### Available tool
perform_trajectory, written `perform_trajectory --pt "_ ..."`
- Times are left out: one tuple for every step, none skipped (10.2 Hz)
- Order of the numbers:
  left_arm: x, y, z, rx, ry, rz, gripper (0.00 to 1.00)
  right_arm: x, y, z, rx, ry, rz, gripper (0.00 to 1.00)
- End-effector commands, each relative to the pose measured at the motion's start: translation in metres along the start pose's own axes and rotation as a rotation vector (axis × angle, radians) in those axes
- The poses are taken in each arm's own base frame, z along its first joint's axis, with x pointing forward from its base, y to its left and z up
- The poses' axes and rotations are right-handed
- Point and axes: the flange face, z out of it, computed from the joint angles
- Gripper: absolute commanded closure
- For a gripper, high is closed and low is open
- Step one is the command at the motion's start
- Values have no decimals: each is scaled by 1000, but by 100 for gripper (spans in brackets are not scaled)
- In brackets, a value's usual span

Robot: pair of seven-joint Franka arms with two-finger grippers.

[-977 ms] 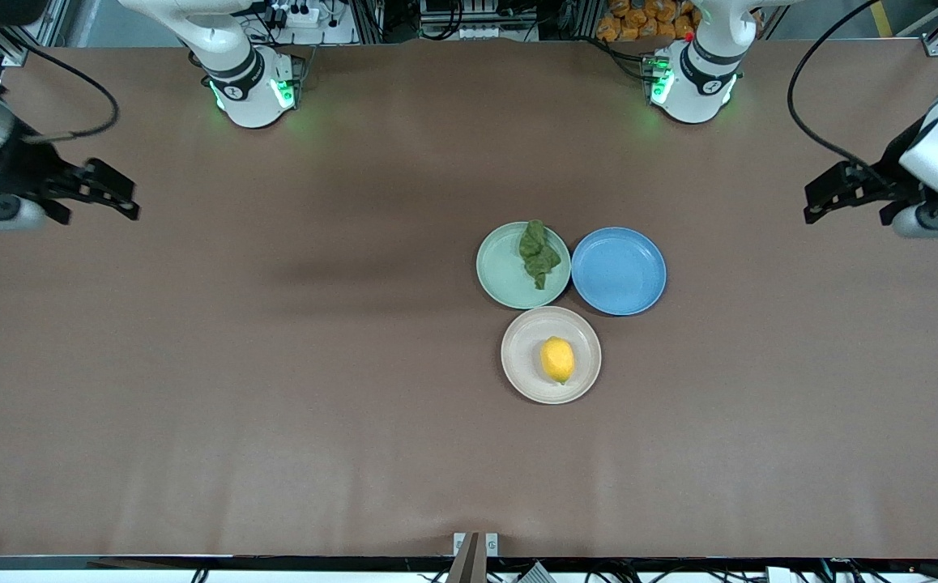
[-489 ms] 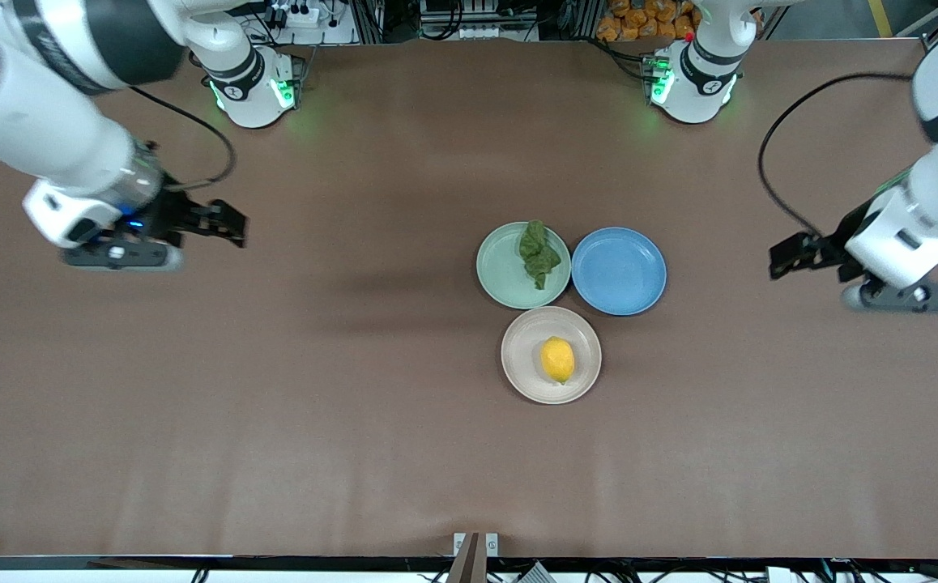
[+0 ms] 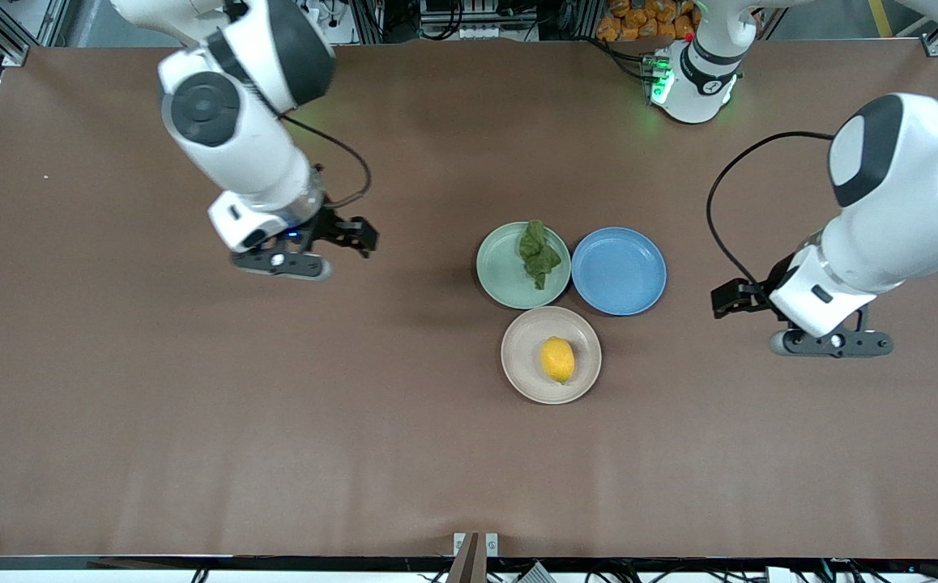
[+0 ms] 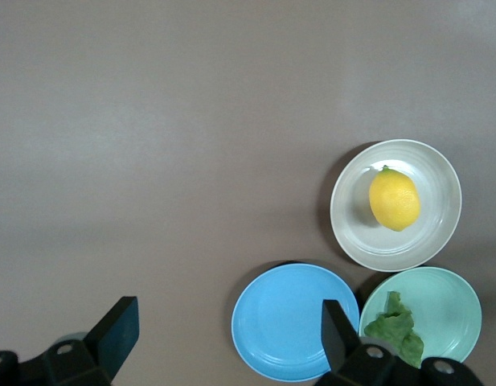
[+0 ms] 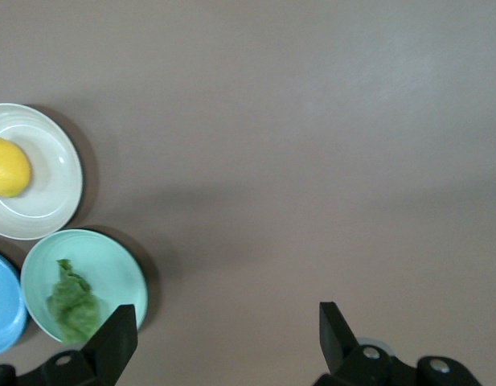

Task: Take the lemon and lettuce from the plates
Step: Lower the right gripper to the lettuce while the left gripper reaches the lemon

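Yellow lemon [image 3: 557, 359] on beige plate [image 3: 522, 374], lettuce [image 3: 538, 253] on mint plate [image 3: 500, 274]; both hands spread.

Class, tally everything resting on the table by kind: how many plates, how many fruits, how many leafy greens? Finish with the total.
Plates: 3 (mint green plate, blue plate, beige plate)
Fruit: 1 (lemon, on the beige plate)
Leafy greens: 1 (lettuce, on the mint green plate)
Total: 5
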Motion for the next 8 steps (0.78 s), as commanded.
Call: perform_trajectory --pt "8 15 16 -20 -3 21 0 -29 -54 34 31 9 100 0" --pt "12 13 29 -24 -11 17 0 -51 -82 54 46 15 131 0" --pt "25 14 50 -41 14 -5 0 -71 -105 75 59 17 161 0" --pt "34 16 70 -83 31 -36 0 -92 -127 95 80 21 211 0" --pt "39 21 83 -148 28 -98 0 -105 -144 115 105 25 272 0" --pt "46 32 97 -196 47 -136 0 -117 -159 131 135 30 317 0" --pt "55 31 113 -228 58 -193 0 -134 -176 151 145 33 333 0" --pt "62 33 128 -273 69 -264 0 -151 -190 167 134 33 313 0"
